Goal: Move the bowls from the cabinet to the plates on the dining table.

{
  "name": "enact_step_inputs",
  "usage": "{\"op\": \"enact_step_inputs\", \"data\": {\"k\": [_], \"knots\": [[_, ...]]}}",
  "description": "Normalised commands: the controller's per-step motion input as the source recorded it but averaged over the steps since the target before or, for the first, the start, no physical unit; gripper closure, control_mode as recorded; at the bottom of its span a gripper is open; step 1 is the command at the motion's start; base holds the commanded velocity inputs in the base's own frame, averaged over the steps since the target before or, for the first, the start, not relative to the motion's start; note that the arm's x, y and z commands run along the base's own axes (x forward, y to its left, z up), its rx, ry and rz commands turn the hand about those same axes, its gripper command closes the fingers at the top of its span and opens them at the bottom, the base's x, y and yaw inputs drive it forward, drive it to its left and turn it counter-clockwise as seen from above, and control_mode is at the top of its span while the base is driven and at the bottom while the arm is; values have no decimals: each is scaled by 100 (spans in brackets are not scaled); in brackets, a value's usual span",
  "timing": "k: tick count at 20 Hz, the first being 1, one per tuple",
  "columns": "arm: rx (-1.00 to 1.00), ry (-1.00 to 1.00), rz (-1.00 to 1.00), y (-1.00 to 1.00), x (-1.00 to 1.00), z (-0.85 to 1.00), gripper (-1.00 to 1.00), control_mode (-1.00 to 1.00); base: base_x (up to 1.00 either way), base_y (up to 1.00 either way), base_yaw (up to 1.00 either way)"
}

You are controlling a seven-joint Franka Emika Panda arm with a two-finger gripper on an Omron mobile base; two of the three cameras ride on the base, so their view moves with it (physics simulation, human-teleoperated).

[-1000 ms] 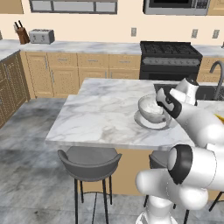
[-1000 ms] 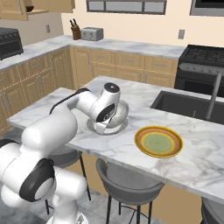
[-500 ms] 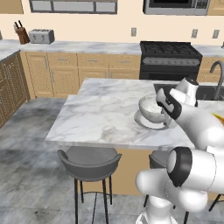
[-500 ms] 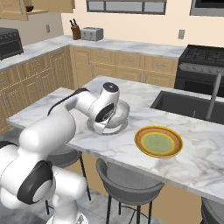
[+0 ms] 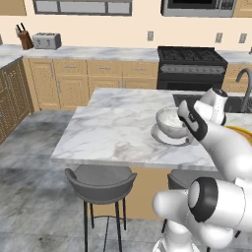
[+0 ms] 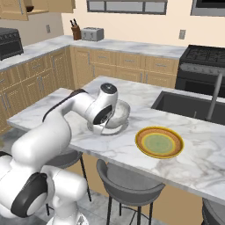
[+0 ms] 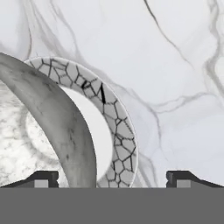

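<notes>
The grey-white marbled stone bowl (image 5: 171,121) (image 6: 117,114) (image 7: 57,118) rests on the pale grey plate (image 5: 162,139) (image 7: 117,131) on the dining table (image 5: 113,123) (image 6: 52,110). My gripper (image 5: 189,138) (image 6: 103,130) (image 7: 111,179) hangs open at the bowl's rim, one finger on each side of the wall and both clear of it. The yellowish tan plate (image 6: 159,142) lies bare to the right. At the upper left, a small dark bowl (image 6: 29,8) sits on the shelf of the cabinet (image 6: 11,9).
Grey stools (image 5: 101,181) (image 6: 127,183) stand along the table's near side. A sink (image 6: 189,105) with a faucet (image 6: 214,96) is set in the table's far right. The black stove (image 5: 192,66), a toaster (image 5: 47,40) and a knife block (image 5: 22,38) line the back counter.
The jaws have spread from shut to wide open, letting go of the stone bowl's rim. The bowl stays on the pale grey plate. The arm has barely moved.
</notes>
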Motion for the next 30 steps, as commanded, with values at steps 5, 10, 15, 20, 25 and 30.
{"op": "enact_step_inputs", "data": {"k": [5, 10, 15, 20, 25, 30], "knots": [[0, -8, -3, 2, 4, 31, -100, -100, 0, 0, 0], [0, -2, -4, -3, 2, 40, -100, -100, 0, 0, 0], [0, 6, -6, -13, -10, 54, -100, -100, 0, 0, 0], [3, 6, -3, -24, -26, 46, -100, -100, 0, 0, 0], [2, -1, 0, -18, -53, 32, -100, -100, 0, 0, 0], [1, -7, 2, -1, -60, 10, -100, -100, 0, 0, 0]]}}
